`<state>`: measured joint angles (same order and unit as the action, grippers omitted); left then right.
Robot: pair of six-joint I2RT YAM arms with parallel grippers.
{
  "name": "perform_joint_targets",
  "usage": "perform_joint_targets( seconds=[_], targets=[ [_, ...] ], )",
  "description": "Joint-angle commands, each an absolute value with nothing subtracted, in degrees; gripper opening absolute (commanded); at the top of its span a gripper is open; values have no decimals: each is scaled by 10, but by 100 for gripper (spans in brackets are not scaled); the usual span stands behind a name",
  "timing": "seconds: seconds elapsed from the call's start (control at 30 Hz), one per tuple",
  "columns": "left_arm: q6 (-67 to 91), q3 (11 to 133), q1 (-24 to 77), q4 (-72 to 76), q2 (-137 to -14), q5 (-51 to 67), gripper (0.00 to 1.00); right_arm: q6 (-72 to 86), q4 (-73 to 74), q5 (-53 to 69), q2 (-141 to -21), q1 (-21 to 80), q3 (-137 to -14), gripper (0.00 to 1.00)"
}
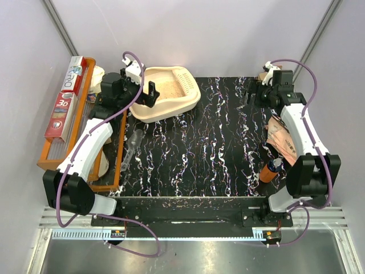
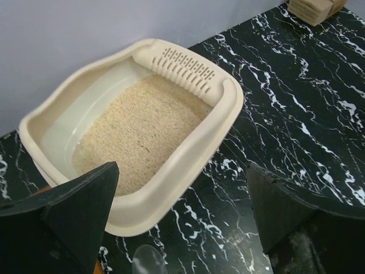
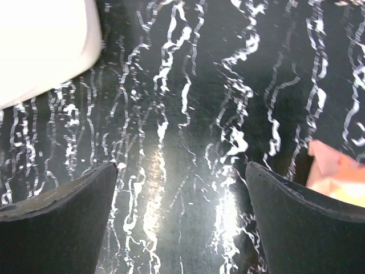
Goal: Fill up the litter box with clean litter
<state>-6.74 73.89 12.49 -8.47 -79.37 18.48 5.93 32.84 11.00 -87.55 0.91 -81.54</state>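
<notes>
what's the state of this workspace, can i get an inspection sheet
surface: black white-veined table
job's things: litter box far left, litter covering part of its floor
clutter: orange wooden tray with boxes, clear scoop, pink bag, orange bottle
grippers: left gripper by the box's rim, right gripper over bare table, both open, empty
cables: purple cables along both arms, none snagged
surroundings: pale walls, tan block in the back right corner

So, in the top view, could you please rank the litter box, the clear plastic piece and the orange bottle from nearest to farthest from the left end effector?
1. The litter box, right beside the left end effector, far left of the table.
2. The clear plastic piece, left side, closer to the arm bases.
3. The orange bottle, across on the right side.
</notes>
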Motion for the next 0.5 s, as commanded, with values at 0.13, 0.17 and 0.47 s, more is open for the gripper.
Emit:
perform_joint_targets(
  seconds=[0.13, 0.17, 0.47],
  targets=[
    [-8, 710, 127, -120, -738, 195, 99, 68, 284, 240, -999, 40, -967, 100],
    [-6, 701, 127, -123, -737, 194, 99, 71, 283, 233, -1015, 49, -982, 100],
    [70, 709, 129, -127, -755, 123, 99, 109, 241, 186, -1227, 116, -1171, 100]
  ],
)
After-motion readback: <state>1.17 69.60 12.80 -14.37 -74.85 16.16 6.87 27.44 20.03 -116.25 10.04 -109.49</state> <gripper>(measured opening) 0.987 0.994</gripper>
